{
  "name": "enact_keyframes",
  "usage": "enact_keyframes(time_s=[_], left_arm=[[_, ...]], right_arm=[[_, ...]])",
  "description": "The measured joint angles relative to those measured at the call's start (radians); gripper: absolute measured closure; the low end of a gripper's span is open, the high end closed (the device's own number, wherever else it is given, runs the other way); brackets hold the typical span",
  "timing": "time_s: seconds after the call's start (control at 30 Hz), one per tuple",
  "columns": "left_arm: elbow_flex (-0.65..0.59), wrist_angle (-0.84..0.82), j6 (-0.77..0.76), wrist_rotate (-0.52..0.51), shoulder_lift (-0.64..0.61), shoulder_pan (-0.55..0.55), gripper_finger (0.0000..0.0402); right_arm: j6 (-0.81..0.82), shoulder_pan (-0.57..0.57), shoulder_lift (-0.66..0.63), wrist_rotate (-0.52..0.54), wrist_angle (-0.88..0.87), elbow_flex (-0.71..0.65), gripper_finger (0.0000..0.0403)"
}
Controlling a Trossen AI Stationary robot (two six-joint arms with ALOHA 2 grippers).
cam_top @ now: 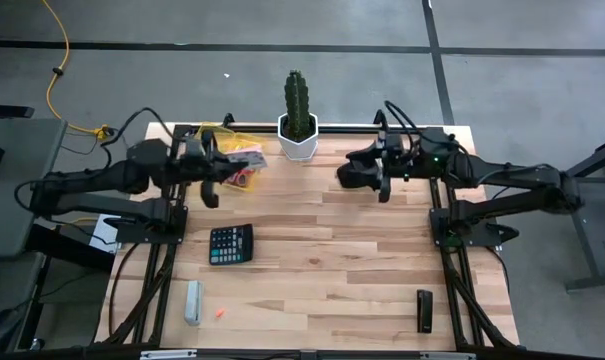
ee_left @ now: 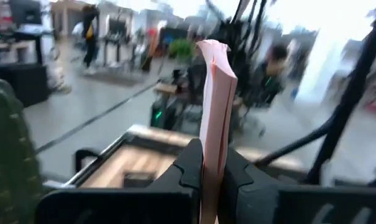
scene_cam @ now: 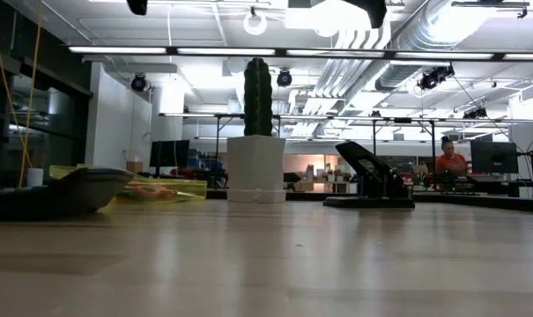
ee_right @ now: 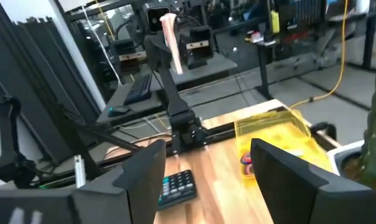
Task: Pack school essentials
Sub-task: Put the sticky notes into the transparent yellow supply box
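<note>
My left gripper (cam_top: 208, 180) hovers at the far left of the table and is shut on a flat pink strip (ee_left: 215, 93). The strip also shows in the right wrist view (ee_right: 169, 31). Just beyond the left gripper, a clear yellow pouch (cam_top: 237, 150) lies on the table with red-handled pieces (cam_top: 244, 178) at its mouth. My right gripper (cam_top: 367, 178) is open and empty above the table, right of the cactus pot (cam_top: 299, 140). A small orange piece (cam_top: 222, 313) lies near the front edge. My left gripper pinches the pink strip between its two fingers, on the strip's flat faces at its lower end (ee_left: 211, 146). The rest of the strip sticks out past the fingertips. The strip is lifted clear of the table.
A black calculator (cam_top: 230, 243) lies at centre left and a pale grey bar (cam_top: 193, 302) at the front left. A black stapler-like thing (cam_top: 424, 310) lies at the front right. The cactus in its white pot stands at the far edge, between the two arms.
</note>
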Motion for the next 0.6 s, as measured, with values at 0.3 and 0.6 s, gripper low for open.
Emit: enact_keyframes(time_s=[0.3,0.6], left_arm=[[-0.159,0.214,-0.104,0.025,-0.055,-0.019,0.0401],[-0.159,0.221,-0.104,0.025,-0.044,-0.019,0.0401]], right_arm=[[-0.122,0.059,0.053,0.072,0.111,-0.001,0.0194],[-0.122,0.057,0.062,0.072,0.119,-0.001,0.0196]])
